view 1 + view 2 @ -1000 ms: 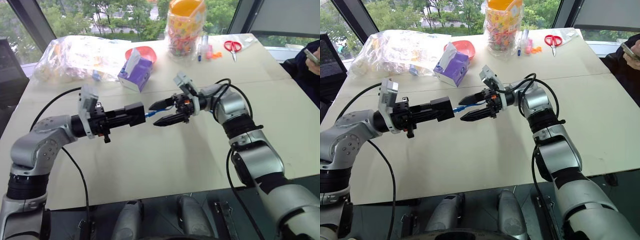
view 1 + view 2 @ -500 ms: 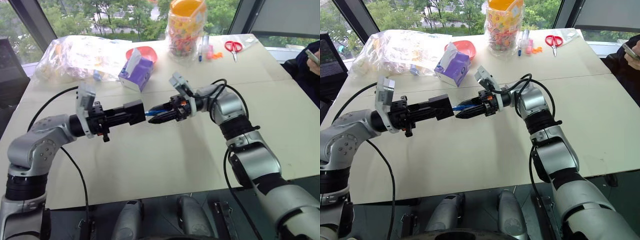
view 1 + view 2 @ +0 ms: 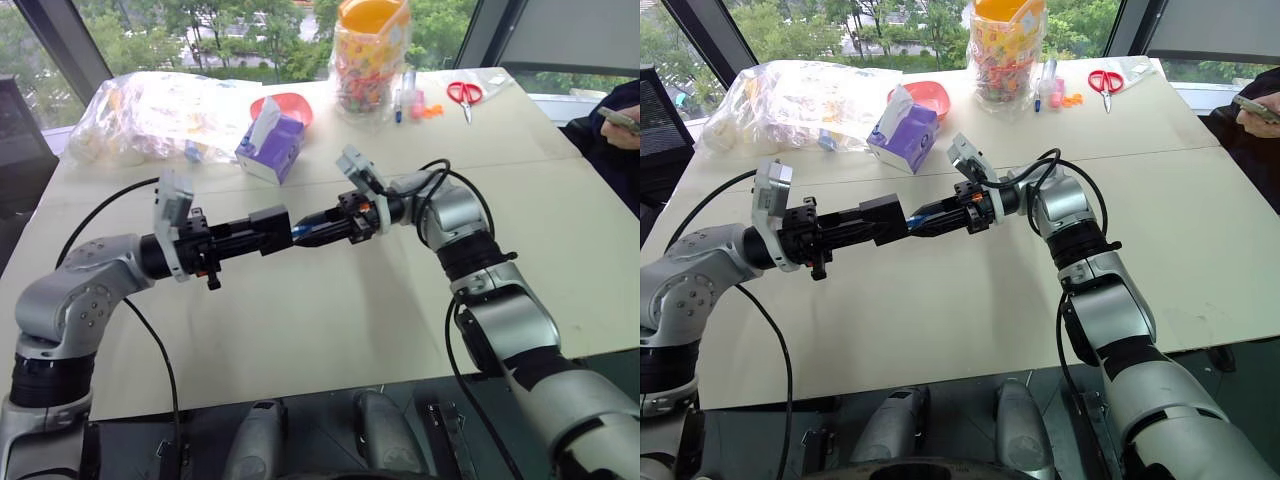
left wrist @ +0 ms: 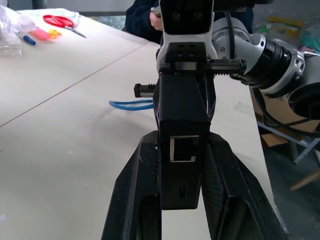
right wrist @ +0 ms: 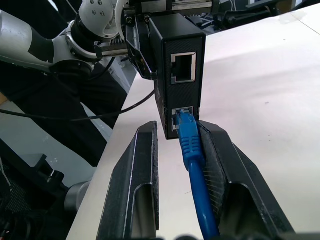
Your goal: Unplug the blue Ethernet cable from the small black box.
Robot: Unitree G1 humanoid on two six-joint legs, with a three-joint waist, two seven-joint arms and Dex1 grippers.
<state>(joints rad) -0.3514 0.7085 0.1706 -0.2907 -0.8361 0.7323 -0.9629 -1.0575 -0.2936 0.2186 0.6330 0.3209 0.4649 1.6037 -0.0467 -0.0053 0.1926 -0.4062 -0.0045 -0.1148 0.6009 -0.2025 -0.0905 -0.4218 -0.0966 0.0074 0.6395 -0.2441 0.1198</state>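
Note:
My left gripper (image 3: pixel 262 226) is shut on the small black box (image 3: pixel 272 219) and holds it level above the table, pointing at the right gripper. The left wrist view shows the box (image 4: pixel 181 105) clamped between the two fingers, with an unused port facing the camera. The blue Ethernet cable (image 5: pixel 192 150) is plugged into the lower of the two ports on the box's other face. My right gripper (image 3: pixel 305 231) is still closing around the cable at its plug, with one pad (image 5: pixel 212 155) against the blue boot. A loop of the cable (image 4: pixel 132 104) trails behind the right gripper.
On the far side of the table (image 3: pixel 300 320) are a purple tissue box (image 3: pixel 270 142), a red bowl (image 3: pixel 290 102), a clear plastic bag (image 3: pixel 150 110) and a jar of colourful items (image 3: pixel 372 50). Red scissors (image 3: pixel 465 93) lie at the back right. A person's hands (image 3: pixel 620 120) hold a phone at the right edge.
The right gripper's fingers stood wide open around the cable; they have closed most of the way and slid a little closer to the box. The left gripper and box have stayed put.

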